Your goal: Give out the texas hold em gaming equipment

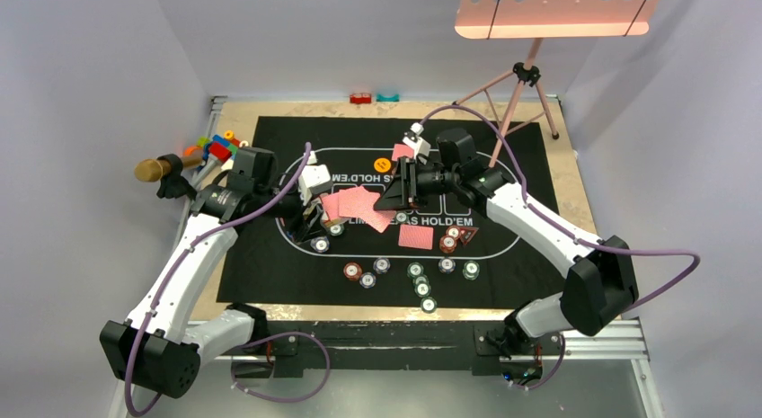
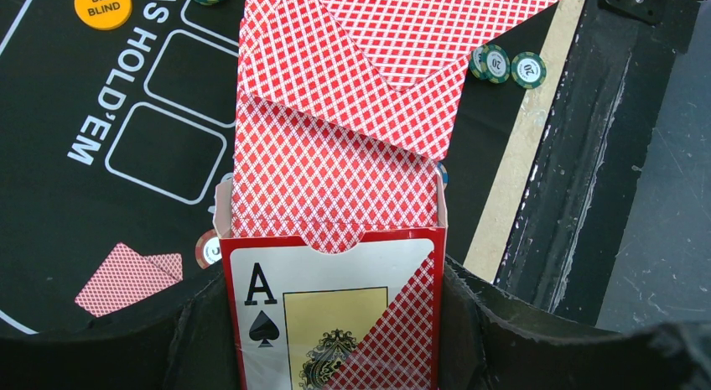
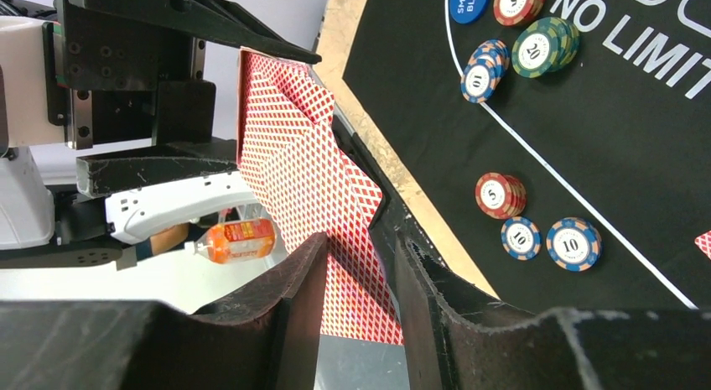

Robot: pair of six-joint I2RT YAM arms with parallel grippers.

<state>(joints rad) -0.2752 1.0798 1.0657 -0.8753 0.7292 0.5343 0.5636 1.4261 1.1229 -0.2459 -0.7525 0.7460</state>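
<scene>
Pulling cards off the deck looks like the step in hand, so treat it as a two-handed job. Your left gripper (image 2: pixel 333 323) is clamped tight on the card box (image 2: pixel 285 306), whose ace-of-spades face is turned to its wrist camera. The red-backed cards (image 2: pixel 335 155) spill from the box mouth in a loose, uneven fan towards 12 o'clock in that view.

Your right gripper (image 3: pixel 360 264) straddles the far end of that fan. Its jaws are partly closed with cards between them, but you cannot tell whether the pads are pressing yet, or how many cards sit in the gap.

Seen from above, both hands meet over the middle of the felt mat (image 1: pixel 261 274). From that meeting point:
- The big blind disc (image 1: pixel 382 164) lies at about 12 o'clock.
- A few face-down cards (image 1: pixel 415 236) lie at about 5 o'clock.
- The poker chips (image 1: pixel 422 283) are scattered along the mat's 6 o'clock side.

To do this well, hold the box dead steady and let the right pads meet the flat faces squarely. Take only the outermost cards. Draw along the length of the cards, straight away from the box mouth. A sideways tug on so ragged a fan would likely drag the rest out. Lift clear of the chips before you set anything down.
</scene>
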